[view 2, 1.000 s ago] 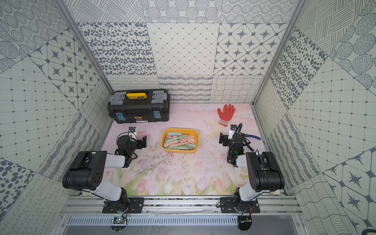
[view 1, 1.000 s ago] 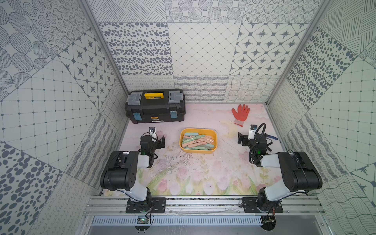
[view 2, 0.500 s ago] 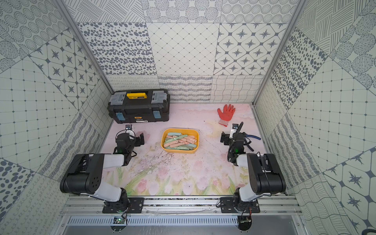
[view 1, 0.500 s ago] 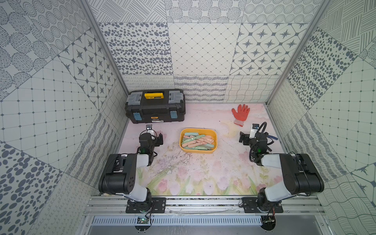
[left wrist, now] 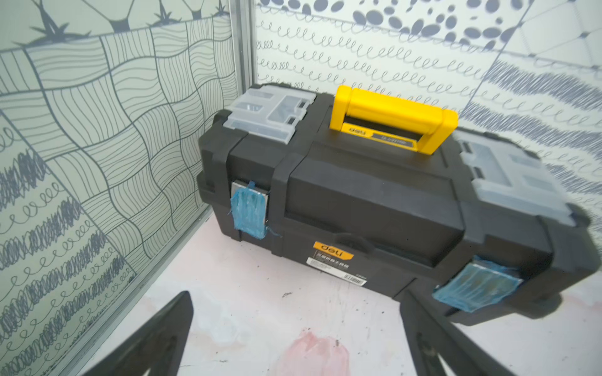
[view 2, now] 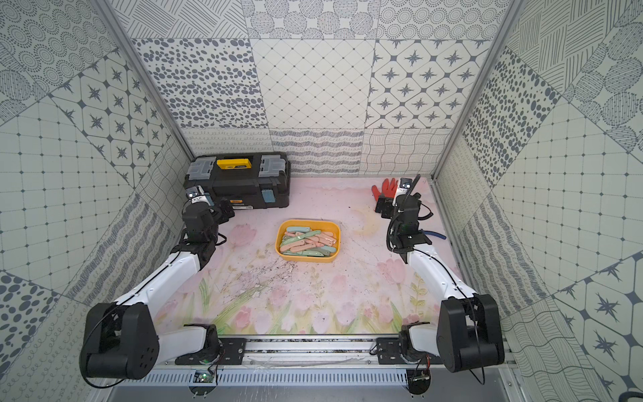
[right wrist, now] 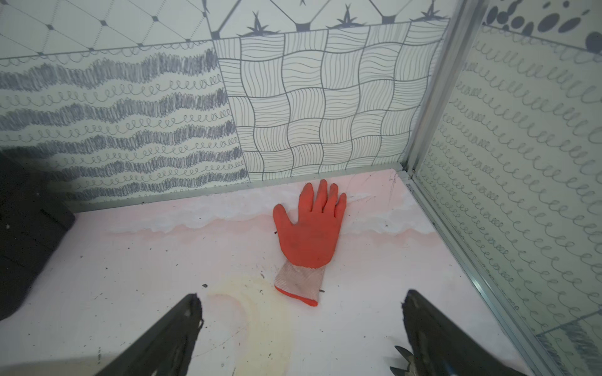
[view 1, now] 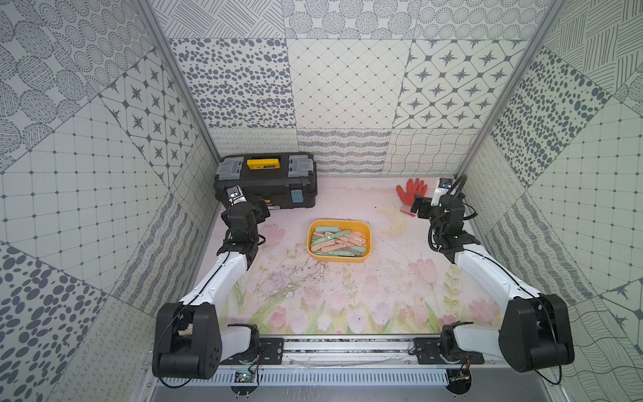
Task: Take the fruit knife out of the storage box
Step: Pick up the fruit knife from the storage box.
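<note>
The storage box point(view 1: 335, 258) point(view 2: 306, 258), a shallow yellow tub, sits mid-table and holds several pastel fruit knives point(view 1: 334, 240) point(view 2: 306, 240), folded and piled together. My left gripper point(view 1: 260, 211) point(view 2: 225, 211) is open near the front of the black toolbox, well to the left of the tub. In the left wrist view the left gripper point(left wrist: 296, 293) has only bare mat between its fingers. My right gripper point(view 1: 418, 209) point(view 2: 382, 206) is open by the red glove, to the right of the tub. In the right wrist view the right gripper point(right wrist: 301, 294) holds nothing.
A black toolbox point(view 1: 268, 184) point(view 2: 240, 189) point(left wrist: 374, 195) with a yellow handle stands in the back left corner. A red glove point(view 1: 410, 191) point(view 2: 382, 188) point(right wrist: 309, 228) lies at the back right. Blue-handled pliers point(view 2: 436, 235) lie by the right wall.
Both arms have reached farther toward the back wall, the left toward the toolbox and the right toward the glove. Both grippers stay open.
</note>
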Controlling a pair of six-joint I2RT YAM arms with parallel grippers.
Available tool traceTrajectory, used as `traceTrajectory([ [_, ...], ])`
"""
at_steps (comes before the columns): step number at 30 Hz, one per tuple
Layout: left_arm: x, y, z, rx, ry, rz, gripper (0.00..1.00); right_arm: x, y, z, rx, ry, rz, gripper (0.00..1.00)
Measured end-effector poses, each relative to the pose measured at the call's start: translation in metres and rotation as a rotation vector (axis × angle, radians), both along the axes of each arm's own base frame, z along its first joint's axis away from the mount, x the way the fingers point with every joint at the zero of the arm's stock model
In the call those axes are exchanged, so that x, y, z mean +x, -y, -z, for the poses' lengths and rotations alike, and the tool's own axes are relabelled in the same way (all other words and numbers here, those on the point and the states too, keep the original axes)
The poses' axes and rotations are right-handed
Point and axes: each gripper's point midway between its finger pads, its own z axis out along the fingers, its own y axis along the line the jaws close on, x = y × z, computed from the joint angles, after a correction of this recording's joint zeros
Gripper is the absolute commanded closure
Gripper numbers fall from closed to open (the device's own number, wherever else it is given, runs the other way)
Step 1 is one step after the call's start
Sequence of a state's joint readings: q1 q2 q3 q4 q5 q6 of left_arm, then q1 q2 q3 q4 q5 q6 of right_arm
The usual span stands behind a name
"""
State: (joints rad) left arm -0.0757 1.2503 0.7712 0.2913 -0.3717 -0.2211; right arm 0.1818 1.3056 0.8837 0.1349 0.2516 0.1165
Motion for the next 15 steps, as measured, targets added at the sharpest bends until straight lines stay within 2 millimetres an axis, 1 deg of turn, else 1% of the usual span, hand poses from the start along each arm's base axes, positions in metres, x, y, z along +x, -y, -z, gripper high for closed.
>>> traceTrajectory([
  [1, 0.002, 0.004, -0.006, -0.013, -0.005, -0.003, 0.01, 0.004, -0.013, -0.008, -0.004, -0.002, -0.03, 0.02],
  [4, 0.013, 0.016, -0.024, -0.064, -0.033, -0.007, 0.01, 0.015, -0.064, -0.026, -0.049, -0.014, -0.15, 0.02],
  [5, 0.017, 0.021, -0.028, -0.078, -0.051, -0.002, 0.01, 0.017, -0.084, -0.03, -0.068, -0.025, -0.197, 0.02],
  [8, 0.03, 0.043, -0.033, -0.105, -0.117, 0.065, 0.01, 0.017, -0.132, -0.032, -0.106, -0.063, -0.318, 0.02],
  [9, 0.033, 0.051, -0.031, -0.115, -0.149, 0.093, 0.01, 0.015, -0.144, -0.03, -0.115, -0.079, -0.351, 0.02],
  [11, 0.039, 0.067, -0.02, -0.137, -0.226, 0.15, 0.01, 0.01, -0.163, -0.027, -0.135, -0.11, -0.408, 0.02],
  [13, 0.041, 0.082, -0.003, -0.161, -0.313, 0.208, 0.01, 0.006, -0.178, -0.022, -0.151, -0.139, -0.452, 0.02],
  [15, 0.04, 0.099, 0.02, -0.191, -0.413, 0.271, 0.01, 0.003, -0.192, -0.016, -0.163, -0.175, -0.499, 0.02],
])
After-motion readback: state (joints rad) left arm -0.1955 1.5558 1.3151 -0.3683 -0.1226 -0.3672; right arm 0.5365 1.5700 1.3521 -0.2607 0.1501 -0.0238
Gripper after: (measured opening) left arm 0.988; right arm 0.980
